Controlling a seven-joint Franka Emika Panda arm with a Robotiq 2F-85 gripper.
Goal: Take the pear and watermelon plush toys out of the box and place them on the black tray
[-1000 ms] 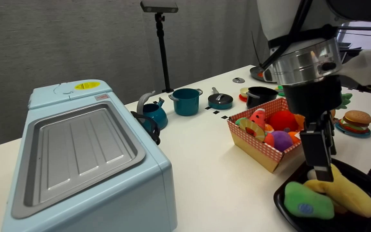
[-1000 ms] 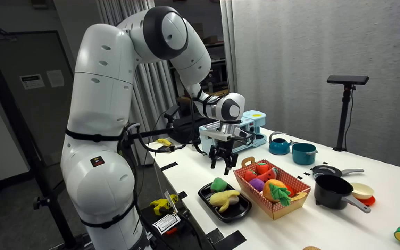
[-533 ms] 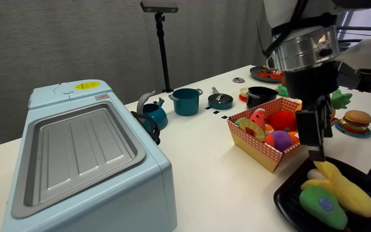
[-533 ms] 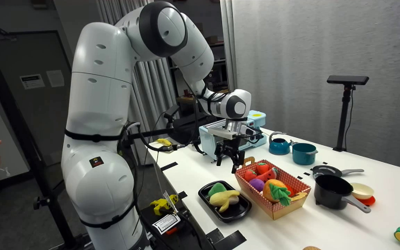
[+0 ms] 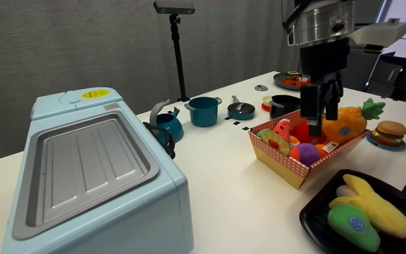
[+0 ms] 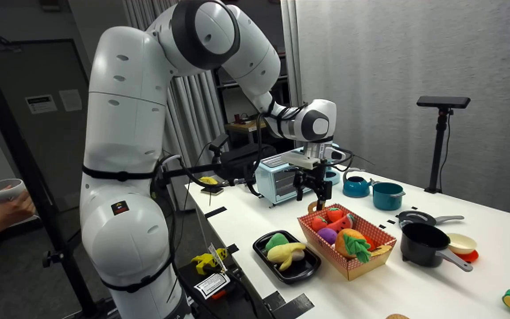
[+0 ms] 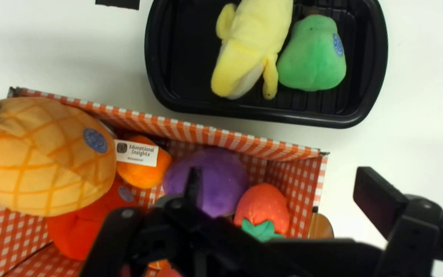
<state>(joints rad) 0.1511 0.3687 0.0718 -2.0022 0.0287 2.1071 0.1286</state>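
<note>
Tag (image 7: 136, 152) over sm. orange plush (image 7: 144, 176) reads "Educational Insights"; yel. sticker (image 5: 95, 94) on blue oven (image 5: 125, 220): warn. triangle, txt illegible.

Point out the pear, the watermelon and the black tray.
Pear (image 7: 312, 55): wrist view, middle of its green body.
Watermelon (image 5: 283, 129): an exterior view, its red flesh.
Black tray (image 7: 191, 52): wrist view, bare part of its floor.

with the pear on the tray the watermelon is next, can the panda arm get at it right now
Probably yes: the gripper hangs open over one end of the box and the watermelon looks uncovered, though strawberries close beside it may crowd the grip.
</note>
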